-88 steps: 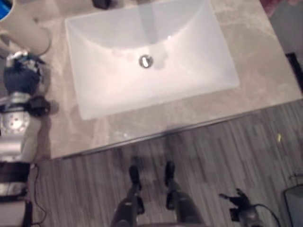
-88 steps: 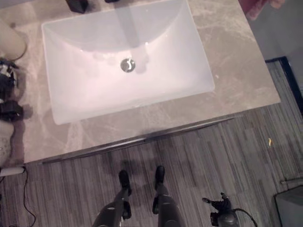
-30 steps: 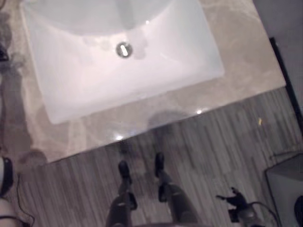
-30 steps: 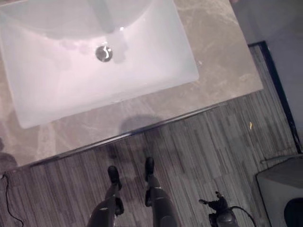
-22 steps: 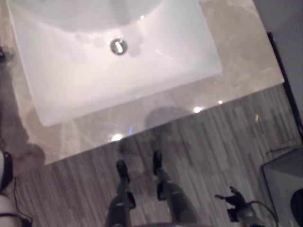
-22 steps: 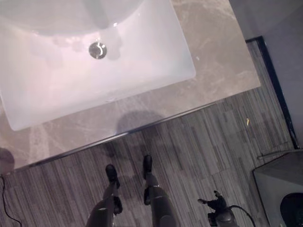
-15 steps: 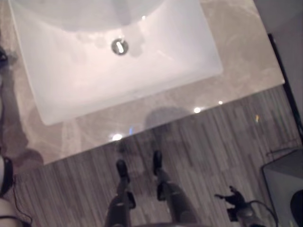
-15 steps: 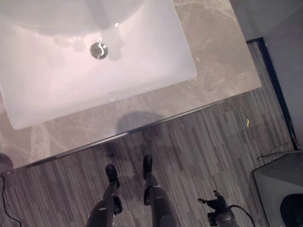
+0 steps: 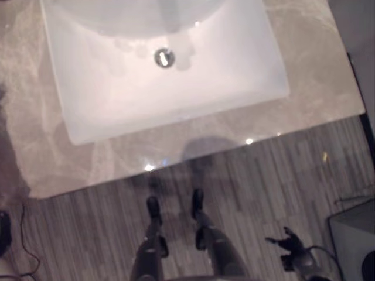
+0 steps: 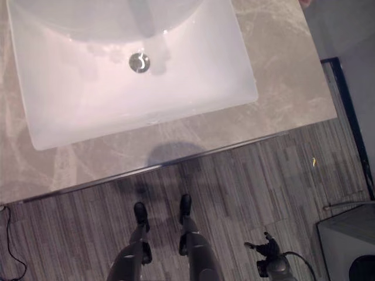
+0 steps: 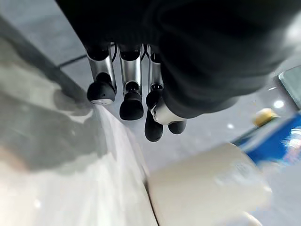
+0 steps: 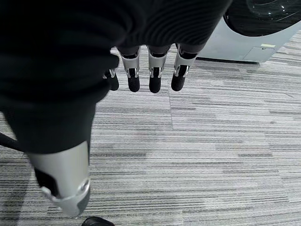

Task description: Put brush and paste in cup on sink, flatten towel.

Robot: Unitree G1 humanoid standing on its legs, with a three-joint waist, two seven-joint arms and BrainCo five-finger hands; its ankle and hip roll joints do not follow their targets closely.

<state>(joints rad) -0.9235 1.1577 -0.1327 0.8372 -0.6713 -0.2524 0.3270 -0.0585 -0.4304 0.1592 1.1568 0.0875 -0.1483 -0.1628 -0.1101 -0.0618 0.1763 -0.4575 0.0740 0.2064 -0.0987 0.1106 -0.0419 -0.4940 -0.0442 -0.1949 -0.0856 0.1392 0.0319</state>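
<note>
Cream cup (image 11: 207, 188) with blue item (image 11: 277, 139) in it stands on marble counter (image 9: 304, 52) just beyond left hand (image 11: 141, 89), fingers curled, empty. Left hand nearer. Right hand (image 12: 146, 70) hangs over grey floor (image 12: 211, 155), relaxed, empty. Sink (image 10: 193, 70) bare. Towel unseen.

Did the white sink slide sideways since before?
No. The sink sits in the same place on the countertop, just as close to its front edge; the whole picture shifted, so the camera moved.
</note>
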